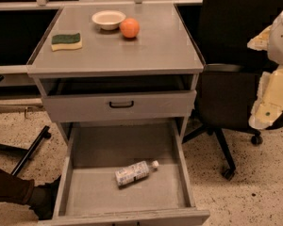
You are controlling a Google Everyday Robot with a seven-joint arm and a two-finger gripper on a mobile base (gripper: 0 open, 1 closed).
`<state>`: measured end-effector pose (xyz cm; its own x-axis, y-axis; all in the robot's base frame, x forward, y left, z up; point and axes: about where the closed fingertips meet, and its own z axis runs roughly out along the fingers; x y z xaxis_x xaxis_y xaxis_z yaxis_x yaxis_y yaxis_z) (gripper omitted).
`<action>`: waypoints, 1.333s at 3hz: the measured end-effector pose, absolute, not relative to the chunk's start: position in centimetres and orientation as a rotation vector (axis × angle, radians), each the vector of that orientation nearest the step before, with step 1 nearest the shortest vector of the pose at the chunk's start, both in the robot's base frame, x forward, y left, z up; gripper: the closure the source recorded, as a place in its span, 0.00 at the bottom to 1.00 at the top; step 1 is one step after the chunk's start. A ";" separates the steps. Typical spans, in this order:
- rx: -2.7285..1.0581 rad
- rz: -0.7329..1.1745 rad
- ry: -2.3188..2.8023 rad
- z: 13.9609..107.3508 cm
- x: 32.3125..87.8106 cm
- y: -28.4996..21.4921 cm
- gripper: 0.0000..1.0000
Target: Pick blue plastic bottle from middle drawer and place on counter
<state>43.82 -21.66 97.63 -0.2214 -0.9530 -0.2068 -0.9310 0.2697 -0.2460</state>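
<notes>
Pincer [272, 93], cream-white, hangs at the right edge; spread or pressed together, I cannot tell. Small pale plastic bottle with white cap [134, 173] lies sideways in the wide grey metal drawer [85, 192], near end. Likely light, slick, squashy: grip its labelled middle.

Hand [272, 97] at right edge, cream-yellow panels, white shell

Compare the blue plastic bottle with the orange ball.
The blue plastic bottle lies on its side in the open middle drawer; the orange ball sits on the counter. The bottle is long, pale and white-capped; the ball is round and solid orange. Both are small and apart from the gripper at the view's right edge.
</notes>
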 end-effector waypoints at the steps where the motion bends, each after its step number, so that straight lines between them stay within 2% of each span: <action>1: -1.724 -0.096 2.227 97.5 43.9 -21.6 0.00; 2: -1.760 0.005 2.240 92.7 43.6 -20.8 0.00; 3: -1.827 0.231 2.230 82.7 43.1 -18.2 0.00; 4: -1.846 0.266 2.255 80.6 42.2 -18.1 0.00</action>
